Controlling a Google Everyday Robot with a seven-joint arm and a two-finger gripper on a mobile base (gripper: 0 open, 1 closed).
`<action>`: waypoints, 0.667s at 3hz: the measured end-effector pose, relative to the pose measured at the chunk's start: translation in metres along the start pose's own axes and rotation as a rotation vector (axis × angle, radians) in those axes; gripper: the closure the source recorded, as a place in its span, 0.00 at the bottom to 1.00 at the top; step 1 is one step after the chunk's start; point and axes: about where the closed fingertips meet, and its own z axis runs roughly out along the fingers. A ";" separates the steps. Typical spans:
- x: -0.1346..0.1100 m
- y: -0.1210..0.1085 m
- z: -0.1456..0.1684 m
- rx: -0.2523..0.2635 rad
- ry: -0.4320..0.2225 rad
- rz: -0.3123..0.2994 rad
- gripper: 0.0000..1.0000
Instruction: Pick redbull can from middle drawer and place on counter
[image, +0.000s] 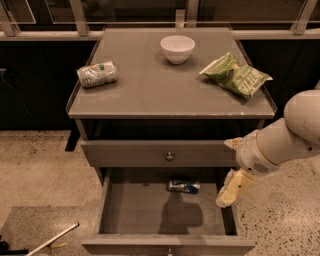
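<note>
The broad flat grey-brown counter (155, 85) is the surface of a drawer cabinet standing on a speckled stone floor (35, 165), with dark panes and a pale metal railing (50, 35) behind it. On the surface lie a white-and-green can (97, 74) on its side at the left, a round white bowl (177, 48) at the back, and a green crinkled snack bag (235, 75) at the right. Below a shut grey drawer front with a round knob (125, 152), the wide shallow grey middle drawer (130, 212) is pulled out. The slim blue-and-silver redbull can (183, 186) lies on its side at the drawer's back. The cream gripper (231, 190) hangs over the drawer's right wall, apart from the can; it is open.
</note>
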 end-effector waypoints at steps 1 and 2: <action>-0.001 0.003 -0.001 0.020 0.006 0.003 0.00; 0.017 0.013 0.024 0.000 -0.015 0.061 0.00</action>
